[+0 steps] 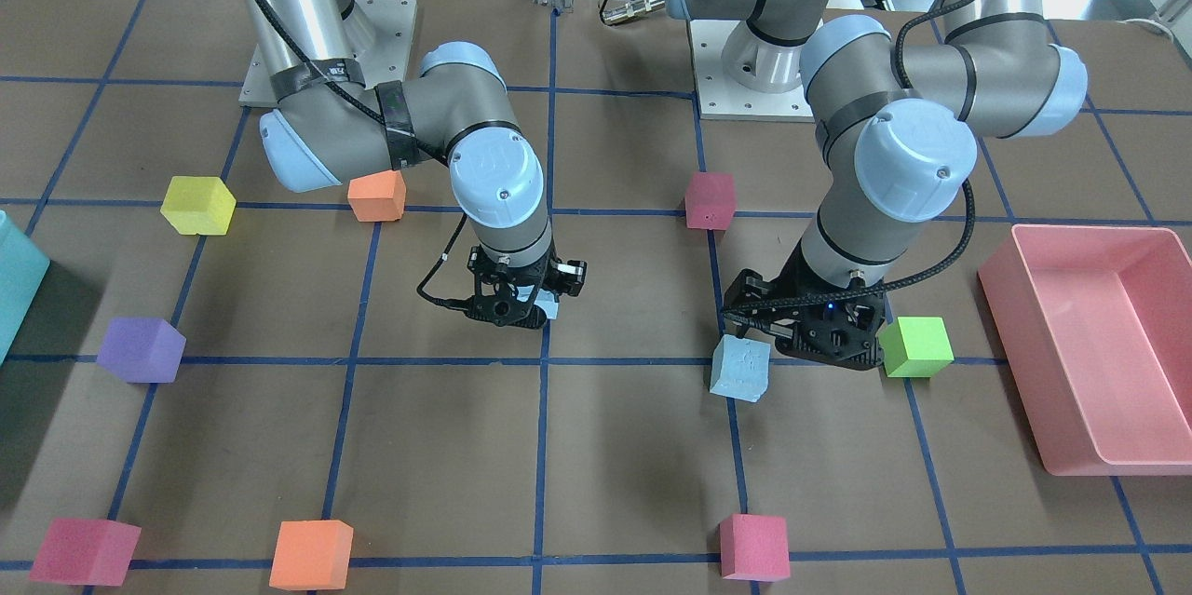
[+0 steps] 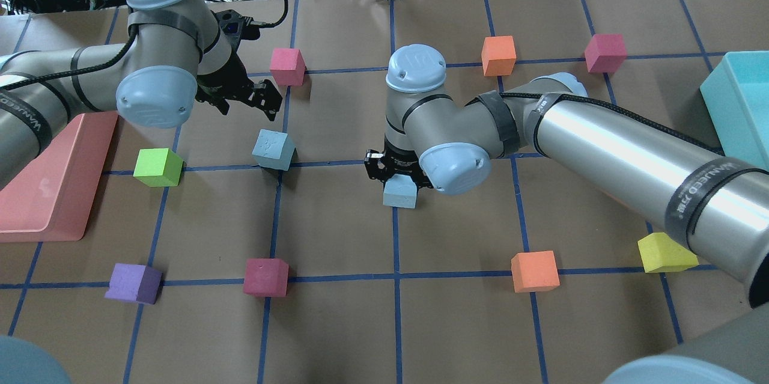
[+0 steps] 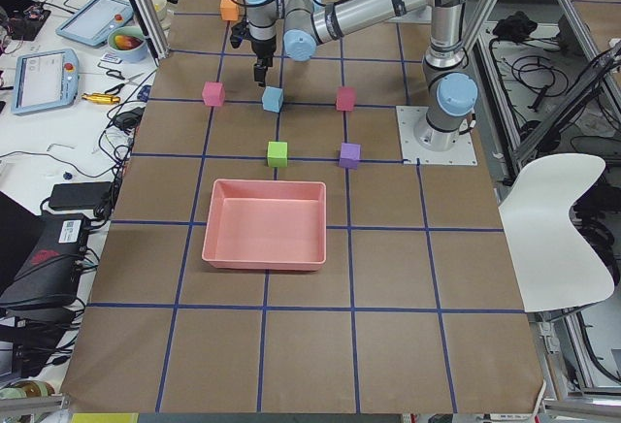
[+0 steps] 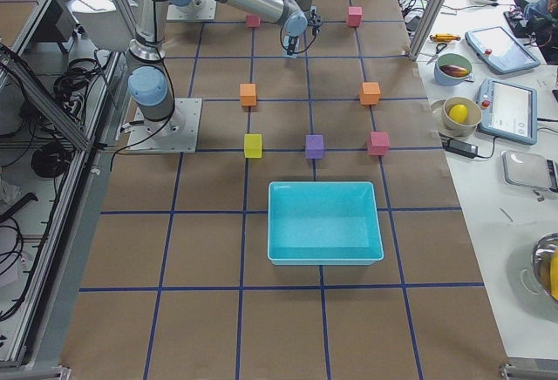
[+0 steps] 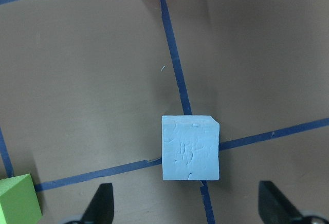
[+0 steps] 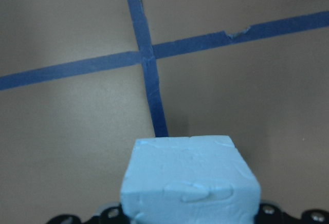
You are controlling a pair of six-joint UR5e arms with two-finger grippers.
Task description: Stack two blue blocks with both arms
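Blue block [image 6: 190, 183] pinched in the right hand [image 2: 399, 181], low at the desk [image 2: 336, 324] near a tape crossing [image 6: 146, 54].

Clamped snug on two opposite faces; lifted or resting, cannot tell. Left hand [image 5: 187, 208] spread wide and empty, poised just short of the second blue block [image 5: 190, 148], flat on the desk at another such crossing, well apart from the first. Likely step: pickup made, second pickup pending. Next, probably: lower the left hand over the second blue block, grip it, keep hold of the first with the right.
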